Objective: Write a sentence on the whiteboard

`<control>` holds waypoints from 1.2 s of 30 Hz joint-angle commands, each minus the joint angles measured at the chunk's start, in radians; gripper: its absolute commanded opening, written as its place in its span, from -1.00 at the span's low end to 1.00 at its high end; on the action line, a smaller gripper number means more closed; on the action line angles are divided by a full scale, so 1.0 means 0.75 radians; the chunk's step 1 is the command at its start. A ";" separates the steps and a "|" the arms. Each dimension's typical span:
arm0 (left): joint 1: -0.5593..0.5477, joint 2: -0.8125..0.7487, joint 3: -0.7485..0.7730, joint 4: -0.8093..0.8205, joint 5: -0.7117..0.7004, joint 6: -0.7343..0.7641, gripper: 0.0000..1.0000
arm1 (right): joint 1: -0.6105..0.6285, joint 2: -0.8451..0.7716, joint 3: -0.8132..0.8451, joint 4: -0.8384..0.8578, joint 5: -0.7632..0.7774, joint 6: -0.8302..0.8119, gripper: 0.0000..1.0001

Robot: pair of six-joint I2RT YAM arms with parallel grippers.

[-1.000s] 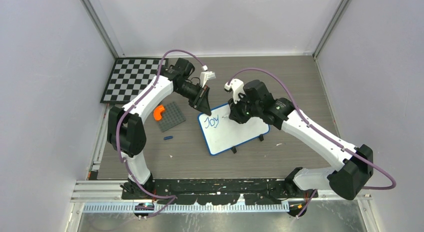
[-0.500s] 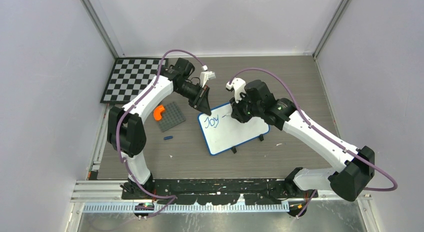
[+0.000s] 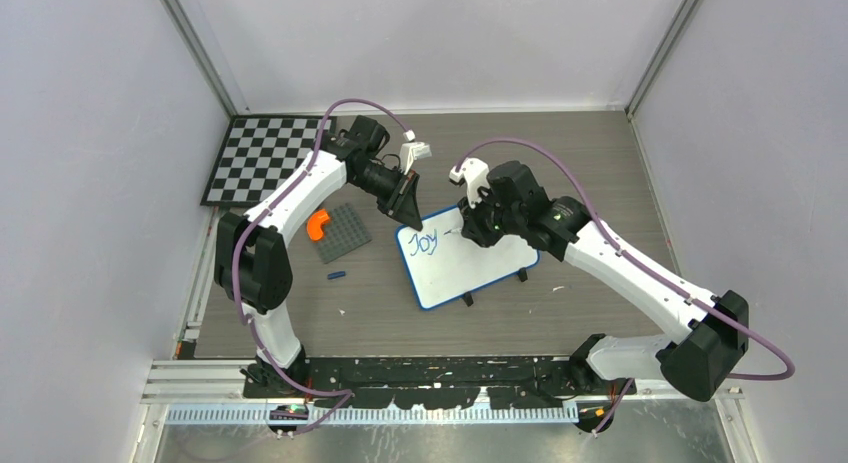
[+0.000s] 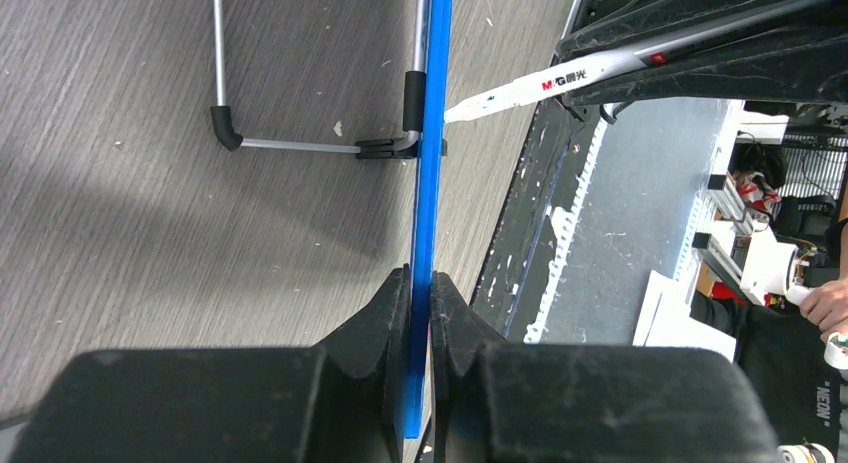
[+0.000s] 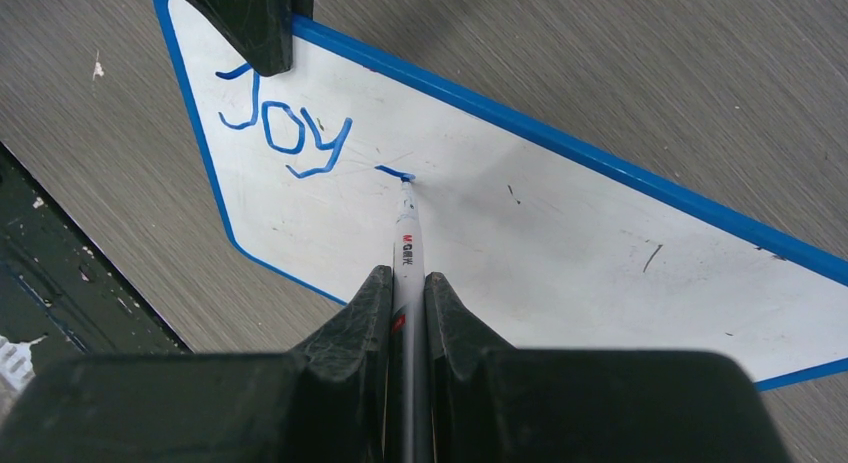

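Two hands on the whiteboard: one holds it, one writes.
The right hand (image 5: 407, 280) is squeezed shut on a marker pen (image 5: 404, 228). The pen tip touches the whiteboard (image 3: 470, 268) right beside the sentence (image 5: 285, 131), which reads only "Joy" in blue. The left hand (image 4: 420, 281) is pinched shut on the board's blue edge at its 11 o'clock corner. The board sits mid-counter (image 3: 600, 153), which is grey wood with pale walls around it. A checkerboard (image 3: 262, 158) lies at 10 o'clock.
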 commanded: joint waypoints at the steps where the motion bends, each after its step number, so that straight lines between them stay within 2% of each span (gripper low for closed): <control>1: -0.031 0.017 -0.003 -0.008 -0.039 -0.003 -1.00 | 0.005 -0.003 -0.014 0.030 0.008 -0.022 -0.99; 36: -0.032 0.019 0.002 -0.013 -0.045 -0.001 -1.00 | 0.010 0.034 -0.064 0.016 0.003 -0.080 -1.00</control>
